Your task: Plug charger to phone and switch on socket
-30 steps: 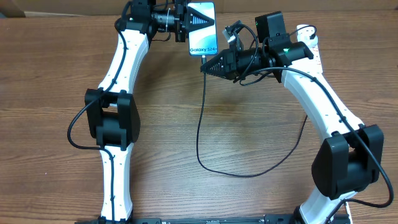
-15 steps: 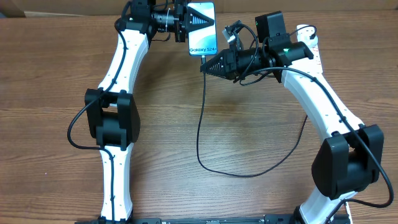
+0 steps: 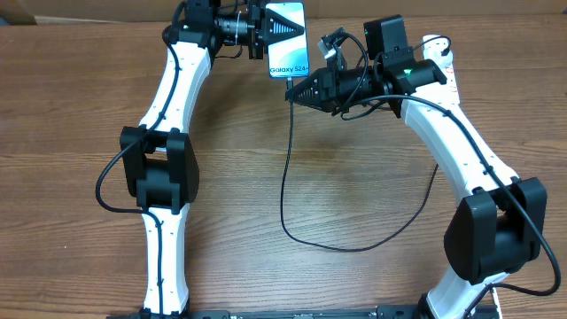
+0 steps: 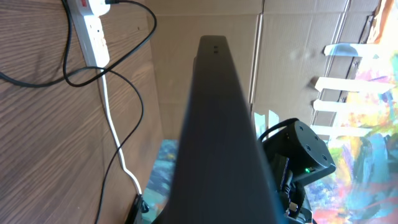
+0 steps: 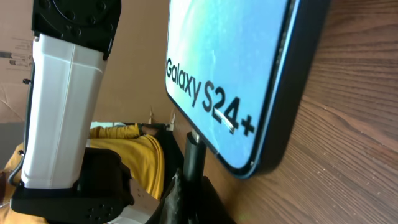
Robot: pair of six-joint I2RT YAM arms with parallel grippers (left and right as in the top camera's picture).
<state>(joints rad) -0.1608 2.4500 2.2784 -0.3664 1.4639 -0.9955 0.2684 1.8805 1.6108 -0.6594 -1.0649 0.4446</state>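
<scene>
The table (image 3: 354,195) carries everything but the phone. The power strip (image 3: 440,49) lies far right, behind my right arm. The phone (image 3: 291,55) is held up far middle, my left gripper (image 3: 280,27) clamped on its top end. It's rigid, slick glass, so I'd grip the edges only. The cable (image 3: 284,177) loops limp, useless to push. My right gripper (image 3: 296,91) pinches the stiff connector (image 5: 194,155) at the phone's bottom edge; whether it's seated I can't tell.

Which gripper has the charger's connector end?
The right gripper, at the phone's bottom edge, with the thin black charger trailing down from it. The left gripper instead clamps the phone's opposite end.
</scene>
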